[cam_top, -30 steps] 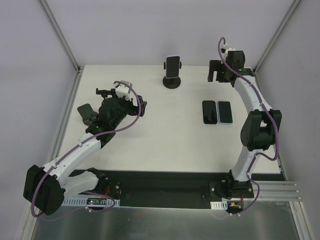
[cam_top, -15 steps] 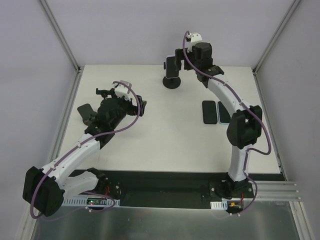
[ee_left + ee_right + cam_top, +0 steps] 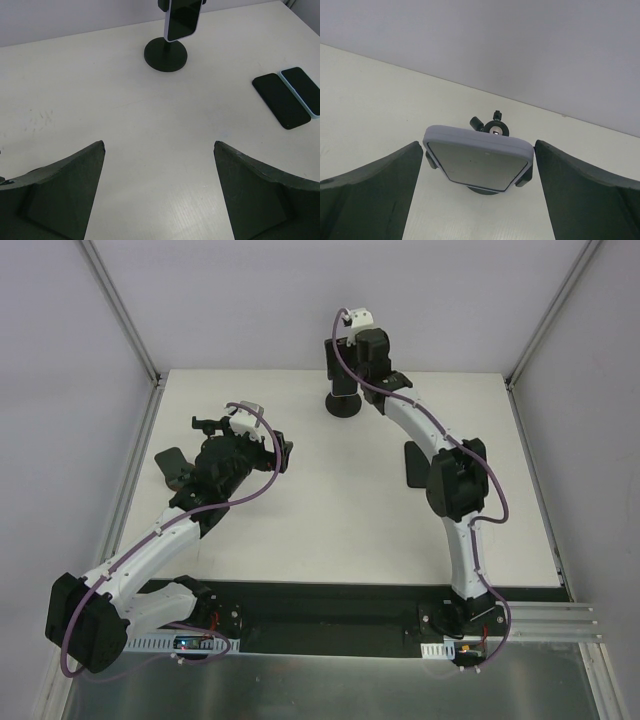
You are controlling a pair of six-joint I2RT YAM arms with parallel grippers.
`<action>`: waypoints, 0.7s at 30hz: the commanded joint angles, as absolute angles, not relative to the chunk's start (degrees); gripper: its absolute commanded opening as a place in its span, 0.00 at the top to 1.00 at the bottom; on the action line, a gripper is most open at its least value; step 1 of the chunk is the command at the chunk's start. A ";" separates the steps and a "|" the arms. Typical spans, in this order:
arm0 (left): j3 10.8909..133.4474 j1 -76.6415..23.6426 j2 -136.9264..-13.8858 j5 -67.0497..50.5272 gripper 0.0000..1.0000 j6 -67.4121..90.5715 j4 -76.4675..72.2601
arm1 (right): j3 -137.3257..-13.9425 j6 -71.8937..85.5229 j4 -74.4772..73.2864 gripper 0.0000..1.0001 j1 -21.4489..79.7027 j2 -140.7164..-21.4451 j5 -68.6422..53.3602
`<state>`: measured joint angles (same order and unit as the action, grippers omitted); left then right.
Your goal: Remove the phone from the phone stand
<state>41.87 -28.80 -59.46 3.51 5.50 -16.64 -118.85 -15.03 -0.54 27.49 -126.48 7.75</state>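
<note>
Up at the far side of the table (image 3: 330, 520), the phone (image 3: 477, 165) sits upright in the phone stand (image 3: 166, 54). Your right gripper (image 3: 478, 144) is spread wide with a finger just beside each edge of it, and it isn't clamping anything. Your left gripper (image 3: 159, 144) hangs over the left side, wide open and empty.

No legible text, label, brand or number in any view. Phone (image 3: 479, 167) screen dark, unmarked; flat phones (image 3: 281, 100) the same.
</note>
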 commanded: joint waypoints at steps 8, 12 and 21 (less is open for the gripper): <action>43.68 -28.56 -58.27 2.64 0.11 5.10 -17.75 | -123.05 -15.12 3.78 0.03 28.83 -129.55 12.83; 43.68 -28.56 -58.36 2.37 0.11 5.18 -17.75 | -123.66 -17.05 4.13 0.08 29.44 -130.34 14.85; 43.59 -28.56 -58.10 2.20 0.11 5.10 -17.84 | -117.96 -17.67 4.66 0.52 30.06 -125.60 14.34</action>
<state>41.87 -28.80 -59.44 3.46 5.50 -16.64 -120.05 -16.95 1.89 29.56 -129.99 14.37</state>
